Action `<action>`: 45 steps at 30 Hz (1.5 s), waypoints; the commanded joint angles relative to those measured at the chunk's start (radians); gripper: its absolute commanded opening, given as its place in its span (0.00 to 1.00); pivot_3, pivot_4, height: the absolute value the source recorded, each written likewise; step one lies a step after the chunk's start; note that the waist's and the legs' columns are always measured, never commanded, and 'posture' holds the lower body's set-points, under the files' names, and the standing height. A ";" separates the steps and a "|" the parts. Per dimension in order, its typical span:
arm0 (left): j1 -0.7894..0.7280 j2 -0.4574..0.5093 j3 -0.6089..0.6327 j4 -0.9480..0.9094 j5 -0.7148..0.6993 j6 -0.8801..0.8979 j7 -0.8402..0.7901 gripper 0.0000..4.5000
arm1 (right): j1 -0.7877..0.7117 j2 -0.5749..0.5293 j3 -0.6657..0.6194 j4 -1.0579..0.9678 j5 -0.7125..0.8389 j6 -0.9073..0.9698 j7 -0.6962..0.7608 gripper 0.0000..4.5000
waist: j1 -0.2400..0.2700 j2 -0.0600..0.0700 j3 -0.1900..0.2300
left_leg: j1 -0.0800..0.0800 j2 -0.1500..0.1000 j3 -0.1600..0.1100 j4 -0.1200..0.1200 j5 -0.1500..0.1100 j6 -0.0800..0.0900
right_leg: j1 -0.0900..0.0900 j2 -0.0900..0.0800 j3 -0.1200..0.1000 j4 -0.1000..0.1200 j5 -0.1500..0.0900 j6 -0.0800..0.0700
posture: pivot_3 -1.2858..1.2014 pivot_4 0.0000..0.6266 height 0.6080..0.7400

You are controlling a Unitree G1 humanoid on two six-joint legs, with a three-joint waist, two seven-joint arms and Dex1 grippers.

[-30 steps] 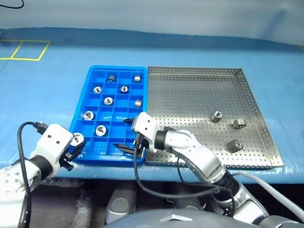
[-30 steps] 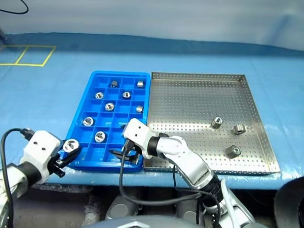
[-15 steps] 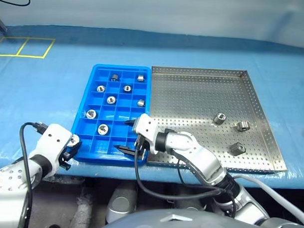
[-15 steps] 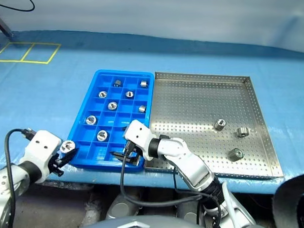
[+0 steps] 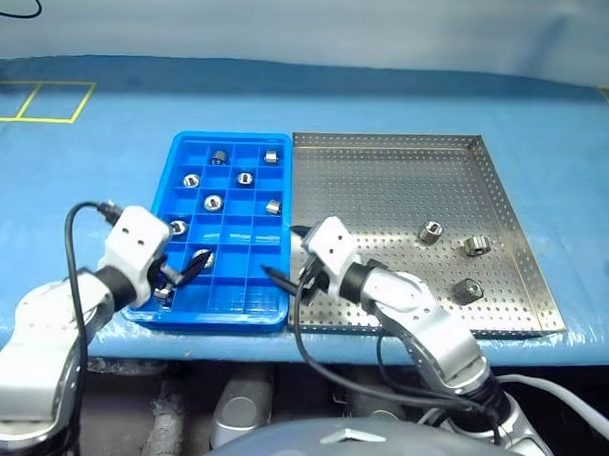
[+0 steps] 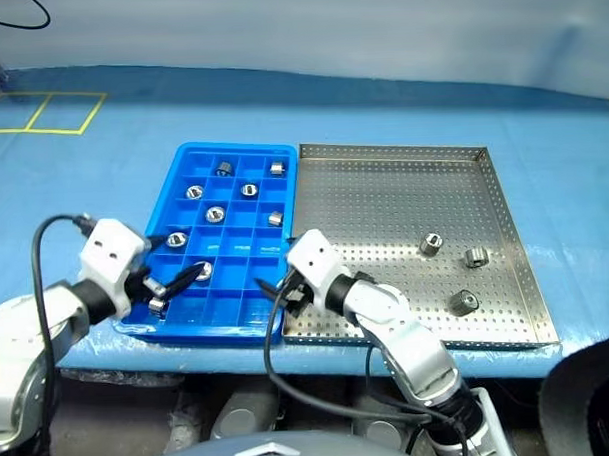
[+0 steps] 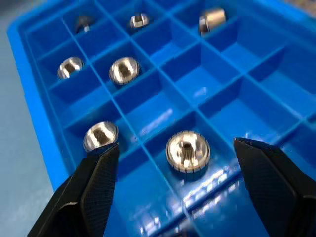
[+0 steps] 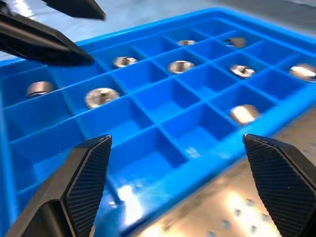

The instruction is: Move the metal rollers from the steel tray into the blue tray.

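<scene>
A blue-covered table [image 5: 400,95] with yellow tape lines [image 5: 40,102] carries the steel tray [image 5: 382,165], three metal rollers [image 5: 431,232] loose on it. Touching its left side, the blue tray [image 5: 249,300] holds more. Left gripper [image 5: 183,275] hangs over its near-left cells, fingers [image 7: 94,182] released; right gripper [image 5: 286,259] spread, empty, at the trays' seam.

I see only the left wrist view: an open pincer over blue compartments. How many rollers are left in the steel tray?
Observer: Three metal rollers lie in the steel tray, all toward its right side.
Operator: And where is the other arm?
Observer: The right pincer hangs over the near end of the seam between the blue tray and the steel tray.
Operator: Does it carry something?
Observer: No, it is open, with nothing between its fingers.
</scene>
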 commanded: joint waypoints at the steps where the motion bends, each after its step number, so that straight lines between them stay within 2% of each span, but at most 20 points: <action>1: -0.076 -0.059 -0.063 0.064 0.006 -0.112 0.046 0.91 | 0.009 0.014 -0.114 -0.093 -0.030 0.065 -0.107 1.00 | -0.015 0.000 -0.001 | 0.000 0.000 0.000 0.000 0.001 -0.002 | 0.000 -0.001 0.000 0.000 0.000 0.000 | 0.55 0.24 1.00; 8: -0.207 -0.255 -0.257 0.293 0.056 -0.430 0.085 0.91 | 0.066 0.041 -0.305 -0.198 -0.115 0.206 -0.293 1.00 | -0.064 0.000 -0.001 | -0.001 -0.001 0.002 0.000 0.001 -0.002 | 0.000 -0.003 0.002 -0.001 0.004 0.005 | 0.48 0.24 1.00; 11: -0.222 -0.298 -0.338 0.370 0.063 -0.532 0.041 0.91 | 0.111 0.059 -0.358 -0.248 -0.131 0.256 -0.336 1.00 | -0.094 0.001 -0.002 | -0.001 0.000 0.005 0.000 0.000 0.000 | -0.001 -0.003 0.003 -0.001 0.004 0.005 | 0.46 0.24 1.00; 17: -0.195 -0.372 -0.426 0.470 0.030 -0.667 -0.037 0.91 | 0.222 0.092 -0.413 -0.349 -0.140 0.347 -0.376 1.00 | -0.152 0.005 -0.004 | 0.000 0.000 0.009 0.002 -0.004 0.007 | -0.001 -0.003 0.005 -0.001 0.004 0.006 | 0.43 0.24 1.00; 21: -0.157 -0.386 -0.444 0.487 0.017 -0.675 -0.052 0.91 | 0.270 0.121 -0.446 -0.403 -0.118 0.408 -0.368 1.00 | -0.182 0.007 -0.005 | 0.000 0.001 0.010 0.005 -0.005 0.010 | -0.001 -0.001 0.006 -0.001 0.004 0.008 | 0.42 0.24 1.00; 24: -0.130 -0.359 -0.480 0.485 0.044 -0.675 -0.072 0.91 | 0.288 0.128 -0.460 -0.411 -0.105 0.425 -0.359 1.00 | -0.195 0.007 -0.005 | 0.001 0.001 0.012 0.007 -0.005 0.011 | 0.000 0.001 0.008 0.000 0.004 0.007 | 0.42 0.24 1.00; 31: -0.103 -0.304 -0.513 0.421 0.042 -0.495 -0.040 0.91 | 0.286 0.142 -0.484 -0.329 -0.076 0.402 -0.343 1.00 | -0.220 0.009 -0.006 | 0.001 0.000 0.016 0.009 -0.004 0.014 | 0.001 0.002 0.014 0.000 0.005 0.009 | 0.44 0.24 1.00; 41: -0.082 -0.314 -0.485 0.402 0.017 -0.503 0.002 0.91 | 0.221 0.140 -0.518 -0.220 -0.038 0.392 -0.328 1.00 | -0.209 0.009 -0.006 | 0.001 0.000 0.018 0.007 -0.005 0.015 | -0.001 0.002 0.016 0.000 0.005 0.009 | 0.45 0.24 1.00; 45: -0.082 -0.318 -0.489 0.404 0.017 -0.505 0.002 0.91 | 0.158 0.161 -0.547 -0.180 -0.027 0.468 -0.349 1.00 | -0.208 0.009 -0.006 | 0.001 0.000 0.019 0.007 -0.005 0.015 | -0.001 0.002 0.016 -0.001 0.005 0.009 | 0.46 0.24 1.00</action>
